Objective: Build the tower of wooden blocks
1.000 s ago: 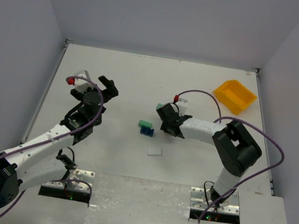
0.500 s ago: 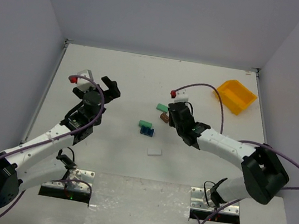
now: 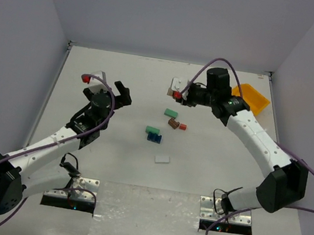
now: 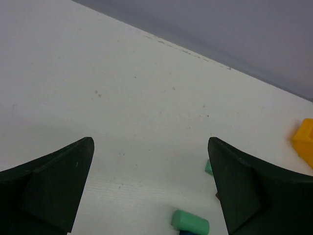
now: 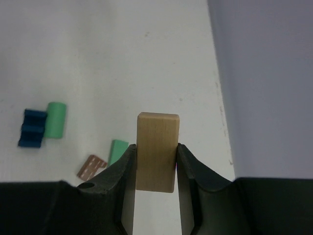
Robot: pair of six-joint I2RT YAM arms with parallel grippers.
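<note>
- Hazard 1: the tan rectangular wooden block [image 5: 157,132] is pinched only across its narrow width, with its far end standing out beyond the fingertips. A fast swing, or meeting another piece off-square, would probably make it pivot or slip.
- Hazard 2: the loose pieces lie close together near the middle of the white table surface [image 3: 128,72]. They are the green wooden cylinder [image 5: 55,120], the blue notched block [image 5: 32,128], the flat green block [image 5: 118,151], the brown block [image 5: 92,167] and the small red block [image 3: 183,127]. A low approach could scatter them.
- Hazard 3: the pale flat wooden plank [image 3: 162,160] lies apart, toward the near edge. Stacking elsewhere may give a poorer base.
- Right gripper [image 5: 155,149]: the fingers are closed on the tan block, one pad against each long side. It appears to be held clear above the far half of the surface, beyond the cluster.
- Left gripper [image 4: 150,147]: the fingers are spread wide and hold nothing. It is over the left half, with the cluster ahead to its right.
</note>
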